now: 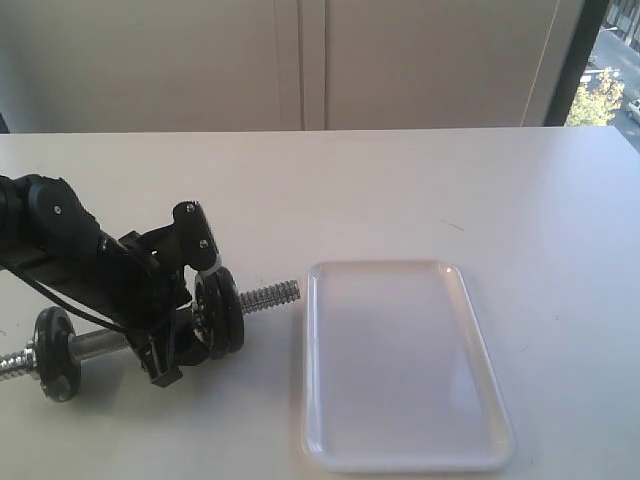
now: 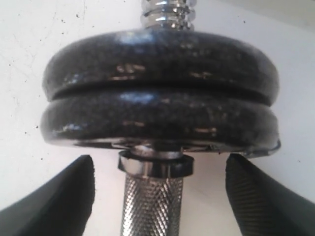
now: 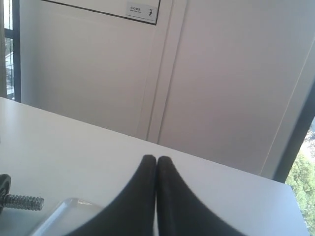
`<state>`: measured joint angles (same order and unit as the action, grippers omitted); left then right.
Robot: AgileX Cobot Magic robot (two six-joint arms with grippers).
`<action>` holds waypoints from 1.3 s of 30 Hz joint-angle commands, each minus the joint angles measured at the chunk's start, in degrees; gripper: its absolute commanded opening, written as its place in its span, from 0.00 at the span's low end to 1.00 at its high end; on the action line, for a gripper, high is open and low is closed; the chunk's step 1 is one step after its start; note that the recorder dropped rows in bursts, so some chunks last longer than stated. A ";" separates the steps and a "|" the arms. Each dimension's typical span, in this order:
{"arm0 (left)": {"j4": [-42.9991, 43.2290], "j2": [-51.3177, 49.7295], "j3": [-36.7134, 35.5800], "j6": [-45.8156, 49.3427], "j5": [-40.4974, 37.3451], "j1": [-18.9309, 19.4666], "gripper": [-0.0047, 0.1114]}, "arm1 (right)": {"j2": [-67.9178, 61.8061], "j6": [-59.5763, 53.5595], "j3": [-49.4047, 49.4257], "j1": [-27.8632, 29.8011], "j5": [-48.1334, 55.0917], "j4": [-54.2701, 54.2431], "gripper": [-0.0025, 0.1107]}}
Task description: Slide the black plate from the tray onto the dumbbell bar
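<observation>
Three black discs (image 1: 225, 312) on one chrome bar (image 1: 268, 296): two pressed together, one alone at the other end. One white tray (image 1: 400, 360). One table (image 1: 400, 180). Two grippers: left gripper (image 2: 158, 161), right gripper (image 3: 156, 160).

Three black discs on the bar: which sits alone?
The disc at the bar's left end, exterior view; the other two sit stacked together near the left gripper.

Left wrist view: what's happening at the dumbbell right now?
The left gripper stands open astride the knurled chrome dumbbell bar, just beside two glossy black cast-iron discs stacked on it, and grips nothing. The glossy white plastic tray holds no disc. The right gripper is shut and empty above the white table.
</observation>
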<state>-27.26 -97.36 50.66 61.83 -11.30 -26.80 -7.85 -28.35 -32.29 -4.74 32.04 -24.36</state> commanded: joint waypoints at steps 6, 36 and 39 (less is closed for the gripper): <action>0.82 0.59 0.11 -0.33 -2.18 -0.31 0.70 | 0.27 0.29 0.41 -1.00 -0.96 0.64 0.02; 4.64 0.59 0.11 -0.42 -3.75 -0.19 0.70 | 0.27 0.16 0.41 -1.00 -0.96 0.89 0.02; 4.64 0.59 0.11 -0.42 -3.75 -0.19 0.70 | 0.27 0.16 0.41 -1.00 -0.96 0.89 0.02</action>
<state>-22.29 -97.36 50.66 61.71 -13.62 -26.80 -7.85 -28.31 -32.29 -5.64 31.57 -23.71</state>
